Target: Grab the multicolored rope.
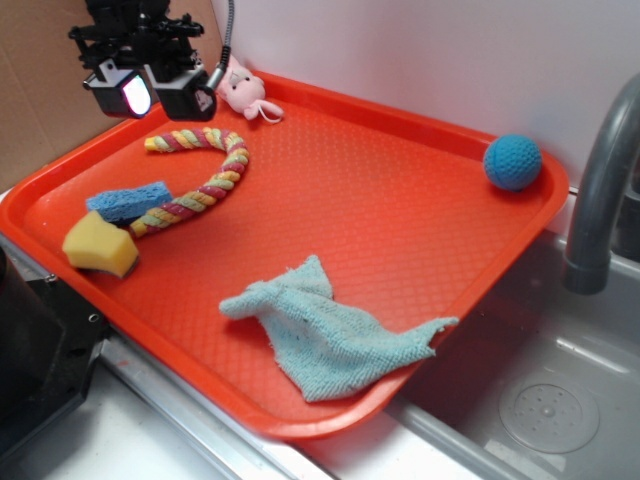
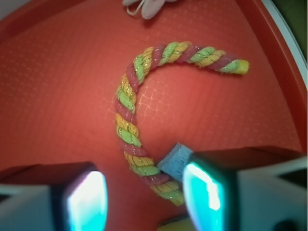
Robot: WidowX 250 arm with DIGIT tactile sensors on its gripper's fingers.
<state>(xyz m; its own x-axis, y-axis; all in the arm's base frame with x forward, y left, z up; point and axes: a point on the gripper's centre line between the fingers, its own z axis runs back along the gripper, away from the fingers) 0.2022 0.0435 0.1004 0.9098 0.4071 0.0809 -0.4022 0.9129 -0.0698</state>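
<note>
A big orange plastic tray point(image 1: 420, 200) with a bumpy floor sits next to a grey metal sink point(image 1: 560, 400) with a dark grey tap point(image 1: 600, 190). On the far left part of the tray lies the multicolored rope point(image 1: 205, 180), a thick twisted cord of pink, yellow and green strands. It bends like a hook: one end points left near the back rim, then it curves round and runs down to the front left. Its lower end lies between a flat blue sponge point(image 1: 128, 200) and a chunky yellow sponge point(image 1: 100, 245), and it looks like it touches the blue one. The black robot gripper point(image 1: 155, 92) hangs in the air above the top end of the rope, not touching it. Its two fingers are spread apart with nothing between them. In the wrist view the rope point(image 2: 132, 120) makes a big C shape on the tray floor, and the two fingertips point(image 2: 86, 199) show at the bottom with a wide gap, glowing a light blue-green. A corner of the blue sponge point(image 2: 175, 161) peeks out beside the rope there. A small pink soft toy point(image 1: 243, 92) lies by the back rim, near the gripper. A round blue knitted ball point(image 1: 512, 162) sits in the far right corner. A light blue crumpled cloth point(image 1: 330, 330) lies at the front of the tray, well apart from the rope.
</note>
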